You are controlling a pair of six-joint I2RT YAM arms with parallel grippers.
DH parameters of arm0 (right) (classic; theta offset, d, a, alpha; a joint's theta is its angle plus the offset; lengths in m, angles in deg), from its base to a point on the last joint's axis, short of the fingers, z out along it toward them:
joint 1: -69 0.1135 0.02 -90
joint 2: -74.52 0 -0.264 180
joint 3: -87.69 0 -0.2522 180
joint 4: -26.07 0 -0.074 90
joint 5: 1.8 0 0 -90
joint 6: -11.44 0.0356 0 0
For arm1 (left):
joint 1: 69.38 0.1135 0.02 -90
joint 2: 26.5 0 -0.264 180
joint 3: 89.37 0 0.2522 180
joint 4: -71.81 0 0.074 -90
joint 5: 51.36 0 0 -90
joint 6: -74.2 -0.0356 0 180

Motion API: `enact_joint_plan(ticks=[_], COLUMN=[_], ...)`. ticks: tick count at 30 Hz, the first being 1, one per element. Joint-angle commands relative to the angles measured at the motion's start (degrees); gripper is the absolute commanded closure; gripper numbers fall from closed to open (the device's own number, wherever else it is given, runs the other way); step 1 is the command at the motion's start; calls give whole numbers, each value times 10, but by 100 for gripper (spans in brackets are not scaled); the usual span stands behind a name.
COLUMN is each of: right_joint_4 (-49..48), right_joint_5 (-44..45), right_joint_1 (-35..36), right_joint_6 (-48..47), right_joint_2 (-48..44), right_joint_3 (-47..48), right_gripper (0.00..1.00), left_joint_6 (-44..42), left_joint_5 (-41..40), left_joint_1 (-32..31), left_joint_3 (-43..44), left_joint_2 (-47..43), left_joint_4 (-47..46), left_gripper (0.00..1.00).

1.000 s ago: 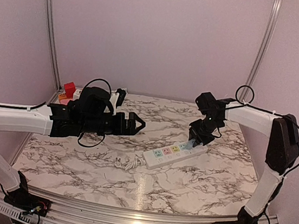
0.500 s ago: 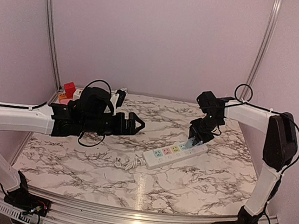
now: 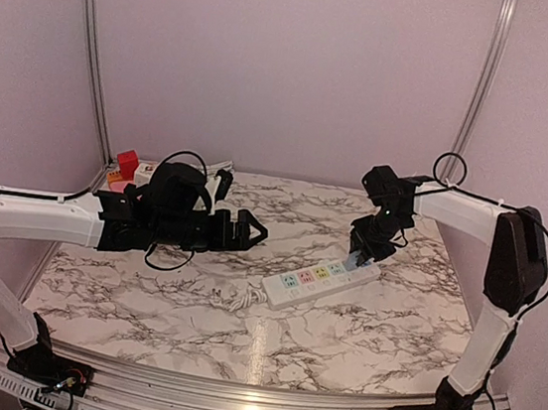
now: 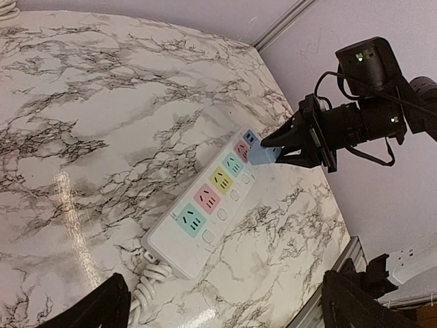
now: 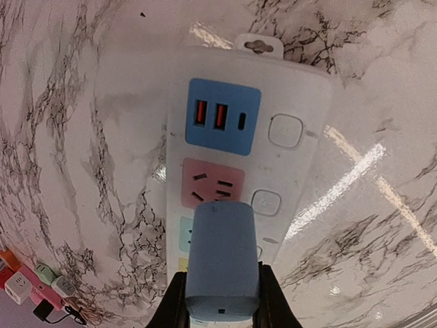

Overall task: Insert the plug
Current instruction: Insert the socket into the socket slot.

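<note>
Plug (image 5: 222,256), pale blue and blocky, sits pinched in the right claw (image 3: 355,258), whose 2 black fingers (image 5: 176,301) press against its sides. The claw holds it over the far end of the white power strip (image 3: 320,276), which lies flat on the marble-patterned tabletop (image 3: 145,279), set at a slant right of centre.

From the right wrist, the plug's body covers part of the teal socket. The pink socket (image 5: 212,184) just beyond it is in plain sight, and so is the blue panel (image 5: 223,116) with its 2 red ports at the strip's very end. Round white buttons (image 5: 287,130) run along one side of the strip. Whether the plug's pins touch the strip cannot be told from any view.

From the left wrist, the strip shows 5 coloured sockets in a row, with the blue panel last. The plug hangs at that far end, tilted, with the right claw behind it.

Left claw (image 3: 251,230) stands wide open and holds nothing. It hovers above the tabletop, well apart from the strip and to its left, fingers pointing toward it.

White cord (image 3: 232,302) lies bunched in loops at the strip's near end. In the far left corner of the tabletop sits a red block (image 3: 126,162) among a few small items too small to make out.
</note>
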State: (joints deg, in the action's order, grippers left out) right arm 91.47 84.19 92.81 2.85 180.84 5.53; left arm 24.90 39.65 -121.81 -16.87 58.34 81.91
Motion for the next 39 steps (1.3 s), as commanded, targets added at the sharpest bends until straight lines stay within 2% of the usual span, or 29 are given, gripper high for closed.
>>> enact_joint_plan(ticks=[1,10,39], right_joint_4=[13,4,6], right_joint_5=[27,-5,-20], right_joint_1=[-3,-4,-20], right_joint_6=[12,-2,17], right_joint_2=[-26,12,18], right_joint_3=[9,2,-23], right_gripper=[100,100,100], left_joint_6=[6,9,18], left_joint_5=[14,13,19], left_joint_1=[3,3,3], left_joint_3=[-11,-22,-37], left_joint_2=[7,-3,-3], left_joint_4=[-16,-18,-30], left_gripper=[1,1,1])
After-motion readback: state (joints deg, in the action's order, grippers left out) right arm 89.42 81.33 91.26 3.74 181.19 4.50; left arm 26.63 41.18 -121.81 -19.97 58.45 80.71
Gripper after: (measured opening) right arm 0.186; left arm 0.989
